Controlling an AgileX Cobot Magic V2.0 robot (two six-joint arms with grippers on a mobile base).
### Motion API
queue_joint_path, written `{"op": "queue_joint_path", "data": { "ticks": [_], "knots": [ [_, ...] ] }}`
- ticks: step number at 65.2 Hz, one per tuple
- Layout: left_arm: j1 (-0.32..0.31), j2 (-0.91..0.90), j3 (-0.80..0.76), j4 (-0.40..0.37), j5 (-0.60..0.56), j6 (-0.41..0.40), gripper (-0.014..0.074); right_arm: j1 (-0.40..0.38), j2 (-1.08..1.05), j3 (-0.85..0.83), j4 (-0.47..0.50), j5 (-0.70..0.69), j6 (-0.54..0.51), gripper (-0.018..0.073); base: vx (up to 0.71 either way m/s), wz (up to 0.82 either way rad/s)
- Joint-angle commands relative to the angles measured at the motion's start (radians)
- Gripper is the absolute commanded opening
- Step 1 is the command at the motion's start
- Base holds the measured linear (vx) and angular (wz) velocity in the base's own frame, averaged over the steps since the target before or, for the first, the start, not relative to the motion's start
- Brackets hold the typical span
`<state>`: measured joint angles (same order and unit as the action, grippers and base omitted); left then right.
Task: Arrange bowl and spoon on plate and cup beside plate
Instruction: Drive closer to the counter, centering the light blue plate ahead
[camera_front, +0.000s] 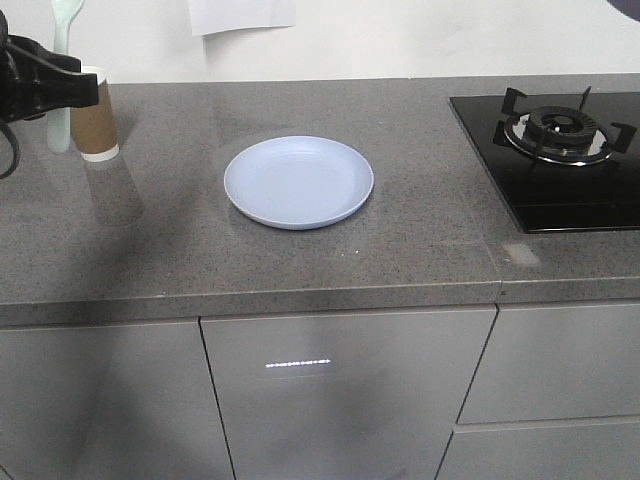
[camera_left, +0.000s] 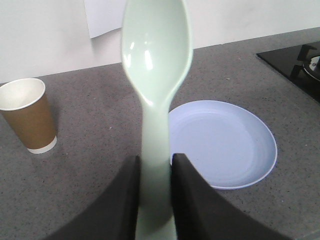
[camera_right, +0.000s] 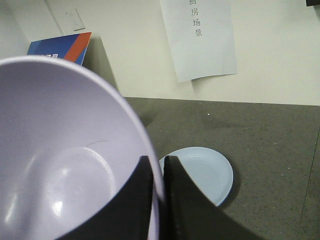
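- My left gripper (camera_left: 155, 167) is clamped on the handle of the mint spoon (camera_left: 157, 60), scoop up, above the counter.
- My right gripper (camera_right: 157, 167) pinches the rim of the lavender bowl (camera_right: 60, 165), held aloft.
- The blue plate (camera_front: 298, 182) lies on the grey countertop (camera_front: 420, 240).
- The paper cup (camera_front: 97, 125) stands upright at far left, seemingly just behind my left gripper.

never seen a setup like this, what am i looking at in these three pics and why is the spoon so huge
It is a two-armed robot at a kitchen counter. One picture looks at the counter from the front; the other two come from cameras on its wrists, so held things look huge. On the counter are a plate, a cup and a stove. The left pincer grips the spoon by its handle. The right pincer pinches the rim of the bowl.
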<state>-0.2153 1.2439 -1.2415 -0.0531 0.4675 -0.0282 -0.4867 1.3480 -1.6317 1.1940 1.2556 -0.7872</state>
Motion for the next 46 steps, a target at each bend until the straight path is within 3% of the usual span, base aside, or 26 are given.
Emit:
{"op": "queue_joint_path", "data": {
  "ticks": [1,46],
  "knots": [
    [-0.005,-0.029,-0.027,-0.012,-0.066,-0.004,-0.0006,-0.004,-0.028,-0.026,0.069,0.024,-0.009,-0.0005,0.03,-0.01],
    [-0.005,-0.029,-0.027,-0.012,-0.066,-0.004,-0.0006,-0.004,-0.028,-0.026,0.069,0.024,-0.009,-0.0005,0.03,-0.01]
  ]
}}
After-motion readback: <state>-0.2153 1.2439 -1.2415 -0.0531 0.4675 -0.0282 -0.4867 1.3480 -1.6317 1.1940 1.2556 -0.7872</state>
